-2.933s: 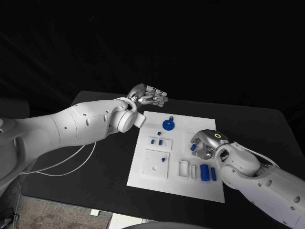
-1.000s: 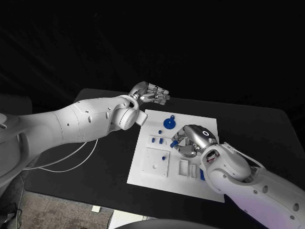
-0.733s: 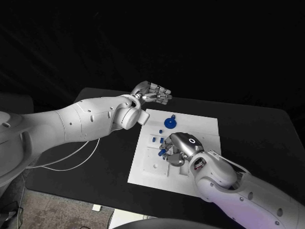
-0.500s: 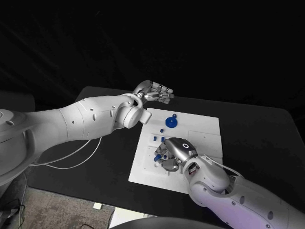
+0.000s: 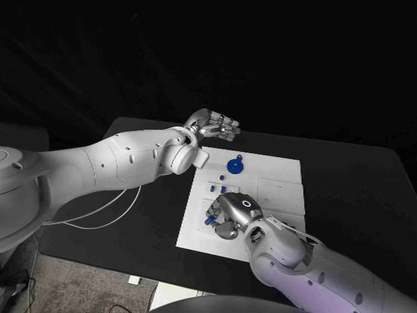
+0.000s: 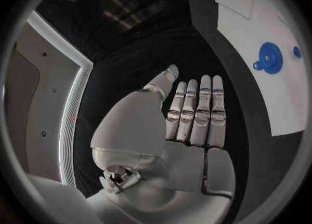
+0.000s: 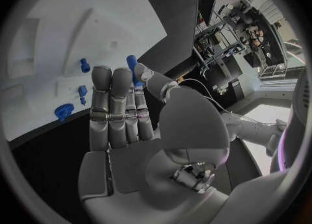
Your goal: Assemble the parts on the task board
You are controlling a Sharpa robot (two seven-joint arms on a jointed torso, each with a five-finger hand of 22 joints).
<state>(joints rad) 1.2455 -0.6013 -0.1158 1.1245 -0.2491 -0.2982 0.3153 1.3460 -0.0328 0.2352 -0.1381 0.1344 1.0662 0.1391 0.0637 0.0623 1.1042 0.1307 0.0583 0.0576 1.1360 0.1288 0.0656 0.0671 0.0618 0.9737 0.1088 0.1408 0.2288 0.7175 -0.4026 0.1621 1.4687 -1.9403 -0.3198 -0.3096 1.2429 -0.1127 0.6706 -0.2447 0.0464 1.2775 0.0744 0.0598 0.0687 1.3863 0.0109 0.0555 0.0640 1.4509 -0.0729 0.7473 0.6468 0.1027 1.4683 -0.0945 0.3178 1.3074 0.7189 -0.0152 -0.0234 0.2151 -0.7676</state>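
right robot hand (image 5: 225, 220) pinches small blue part (image 7: 132, 64) over task board (image 5: 276, 189) near edge | left robot hand (image 5: 214, 124) empty, fingers straight, beyond board | part judged light, stiff, slippery; pinch at sides

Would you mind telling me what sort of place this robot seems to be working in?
Probably a robotics lab or test cell. A white task board with small blue parts such as a gear lies on a black table, against a dark backdrop, and the right wrist view shows cluttered equipment benches behind.
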